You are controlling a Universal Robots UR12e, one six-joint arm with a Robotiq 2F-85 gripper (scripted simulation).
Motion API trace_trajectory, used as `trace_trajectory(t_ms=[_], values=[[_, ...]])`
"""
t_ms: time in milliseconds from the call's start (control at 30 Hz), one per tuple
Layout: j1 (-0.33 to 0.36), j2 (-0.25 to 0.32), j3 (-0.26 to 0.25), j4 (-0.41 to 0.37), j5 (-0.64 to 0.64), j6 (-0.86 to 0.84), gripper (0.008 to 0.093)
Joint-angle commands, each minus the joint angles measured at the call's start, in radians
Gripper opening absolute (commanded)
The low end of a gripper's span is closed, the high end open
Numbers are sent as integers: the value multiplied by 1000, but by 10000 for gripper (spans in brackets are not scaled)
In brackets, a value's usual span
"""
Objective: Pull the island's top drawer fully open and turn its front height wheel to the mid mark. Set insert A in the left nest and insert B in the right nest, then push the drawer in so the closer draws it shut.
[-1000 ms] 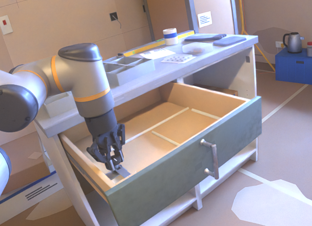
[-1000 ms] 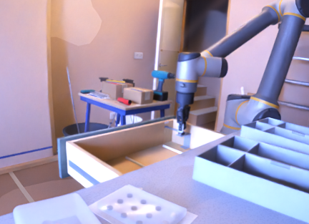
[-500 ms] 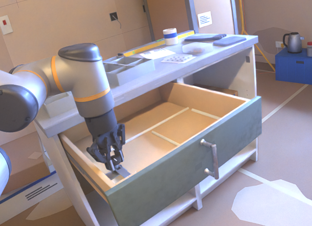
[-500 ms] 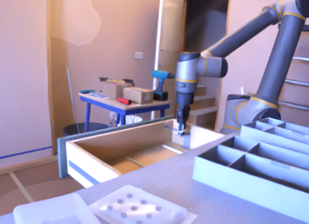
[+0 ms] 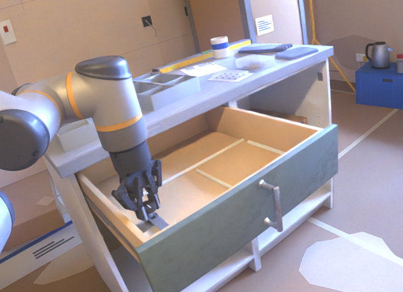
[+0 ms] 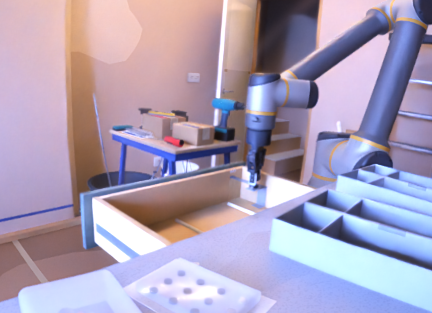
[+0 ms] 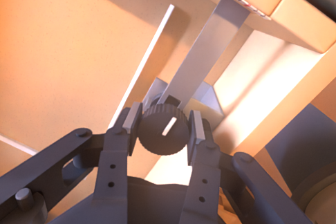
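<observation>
My gripper (image 5: pixel 147 208) (image 6: pixel 253 180) (image 7: pixel 162 132) reaches down into the front left corner of the pulled-out top drawer (image 5: pixel 208 172) (image 6: pixel 175 209), and it is closed on the height wheel (image 7: pixel 163 130), gripping it from both sides. The wheel is a dark knurled knob with a white line on its face, and a grey strip (image 7: pixel 204 55) runs from it up to a row of marks (image 7: pixel 246 2) on the drawer's rim. The drawer floor is divided by pale ribs into nests (image 5: pixel 234 162). A grey divided insert (image 5: pixel 166 87) (image 6: pixel 370 224) sits on the island top.
The drawer's green front panel (image 5: pixel 247 211) with its metal handle (image 5: pixel 273 204) stands close beside the gripper. The island top (image 5: pixel 228 77) overhangs the drawer's rear and carries a level, a cup, a pad and small trays. A blue table with tools (image 6: pixel 170 139) stands beyond.
</observation>
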Motion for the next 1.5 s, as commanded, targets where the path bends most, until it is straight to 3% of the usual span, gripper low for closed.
trace_trajectory(t_ms=[0,333,667,1133,1467], values=[[0,0,-1,0,0,0,451],[0,0,-1,0,0,0,452],[0,0,-1,0,0,0,640],[0,-4,-3,6,0,0,640],[0,-41,-32,71,0,0,640]])
